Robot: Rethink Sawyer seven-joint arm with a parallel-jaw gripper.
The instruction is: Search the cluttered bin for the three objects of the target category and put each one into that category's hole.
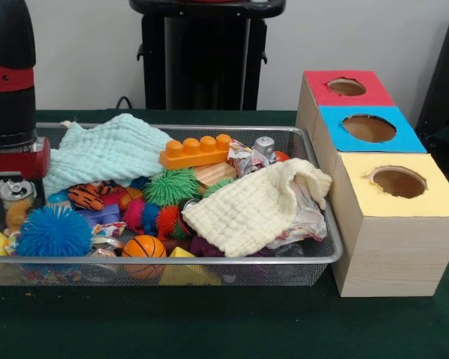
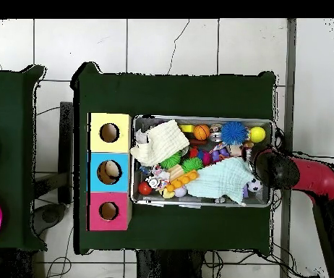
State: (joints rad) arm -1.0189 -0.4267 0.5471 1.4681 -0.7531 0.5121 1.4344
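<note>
The red and black robot arm point(image 1: 11, 82) hangs upright over one end of the shallow silver wire-mesh basket point(image 1: 314, 258). Its gripper point(image 1: 15, 196) sits low among the toys near an orange tiger-striped soft toy point(image 1: 86, 197); its finger spacing cannot be made out.

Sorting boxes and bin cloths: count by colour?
Red-topped box: 1
Blue-topped box: 1
Yellow-topped box: 1
Mint-green knitted cloth: 1
Pale yellow knitted cloth: 1
Total: 5, with 3 boxes beside the wire-mesh bin and 2 cloths in it.
</note>
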